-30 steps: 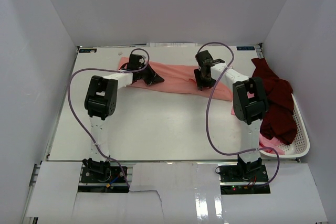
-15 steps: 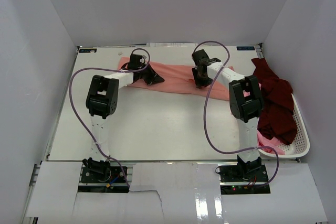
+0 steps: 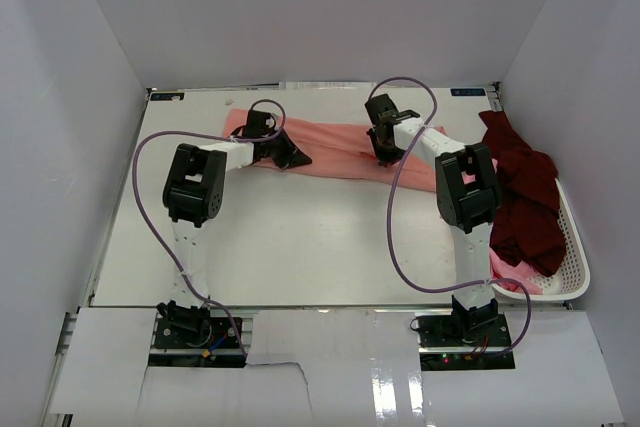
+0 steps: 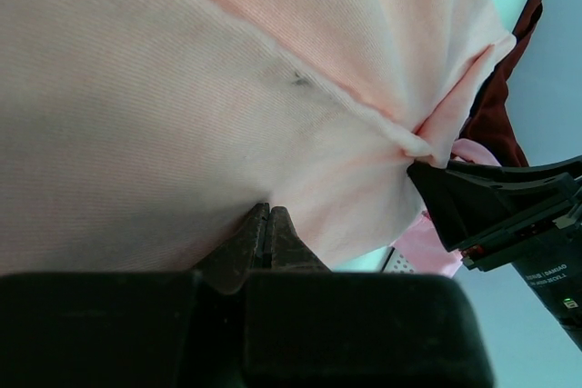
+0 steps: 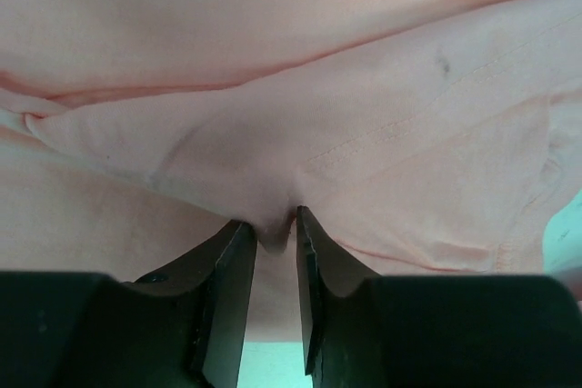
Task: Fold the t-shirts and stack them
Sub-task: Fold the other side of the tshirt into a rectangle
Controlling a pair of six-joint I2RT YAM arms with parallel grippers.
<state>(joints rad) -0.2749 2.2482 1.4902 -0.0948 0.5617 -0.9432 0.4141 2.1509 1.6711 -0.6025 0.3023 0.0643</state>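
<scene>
Since a second ago my right pincer [image 3: 384, 143] has slid left along the salmon-pink t-shirt [image 3: 335, 147] and partly closed around a fold. My left pincer [image 3: 288, 153] has barely shifted and rests shut on top of the shirt. The shirt lies across the far bench [image 3: 300, 237], long axis left-right, flat under both pincers.
</scene>
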